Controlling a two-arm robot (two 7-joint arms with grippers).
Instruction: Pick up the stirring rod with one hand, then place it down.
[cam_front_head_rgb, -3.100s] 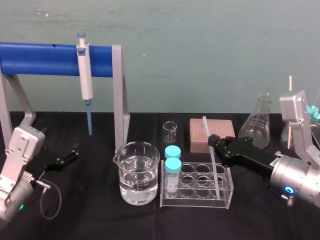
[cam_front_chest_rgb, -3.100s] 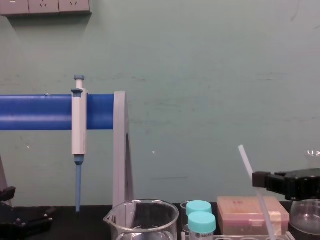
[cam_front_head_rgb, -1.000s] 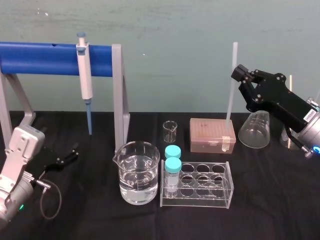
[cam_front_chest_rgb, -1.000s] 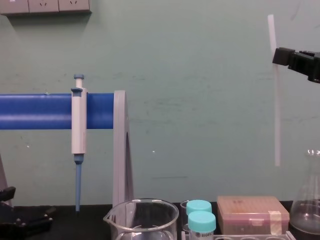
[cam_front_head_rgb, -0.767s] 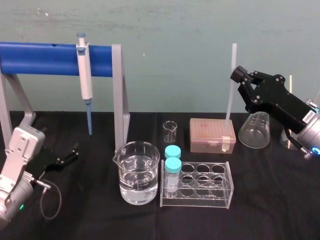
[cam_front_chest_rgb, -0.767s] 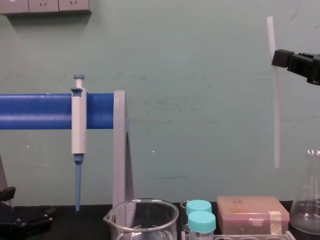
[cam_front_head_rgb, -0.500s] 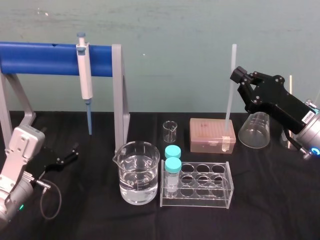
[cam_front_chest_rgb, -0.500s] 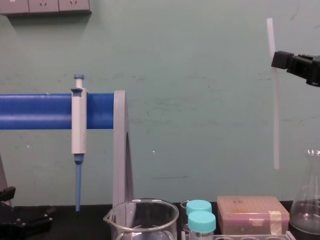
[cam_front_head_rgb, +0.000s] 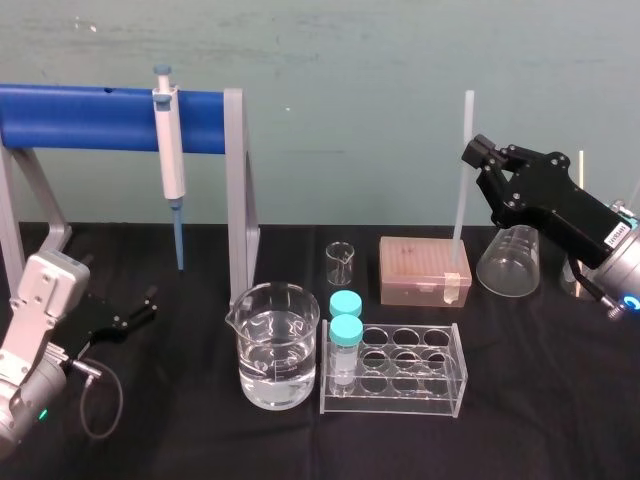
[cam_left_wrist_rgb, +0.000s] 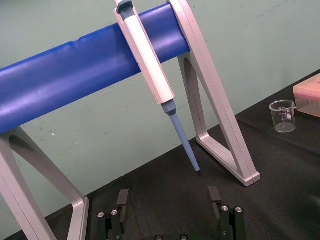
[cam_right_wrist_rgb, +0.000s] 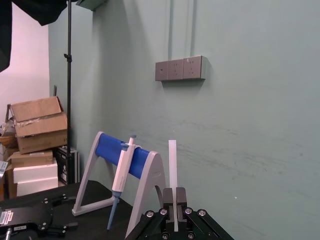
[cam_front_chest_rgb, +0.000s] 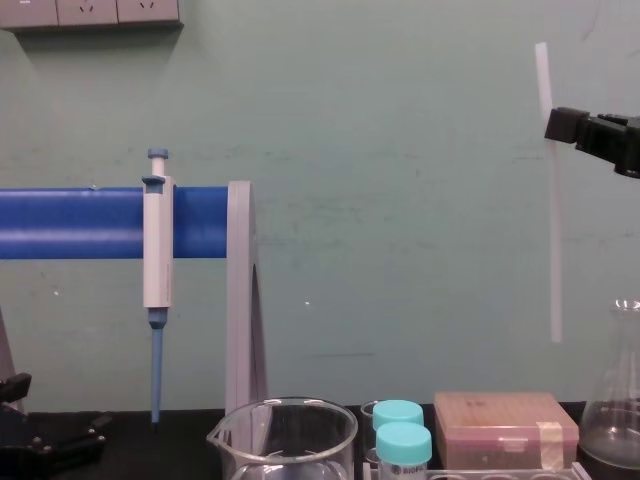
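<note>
- Black table (cam_front_head_rgb: 200, 425), head view: right gripper (cam_front_head_rgb: 474, 157) pinches the upright stirring rod (cam_front_head_rgb: 463, 180) above the tip box (cam_front_head_rgb: 420, 268).
- Left wrist view: left gripper (cam_left_wrist_rgb: 168, 197) sits low, fingers (cam_left_wrist_rgb: 122, 199) spread.
- Right wrist view: rod clamped.
- Chest view: rod hangs vertical, airborne.

My right gripper (cam_front_head_rgb: 476, 153) holds the stirring rod (cam_front_head_rgb: 461, 190) up in the air on my right side. The rod is long, thin, straight and translucent white, and it stands almost upright. My black, blocky fingers (cam_right_wrist_rgb: 181, 197) pinch it near its upper part, with a short stretch showing above them. Its lower end hangs free, well above the pink box (cam_front_chest_rgb: 505, 430).
</note>
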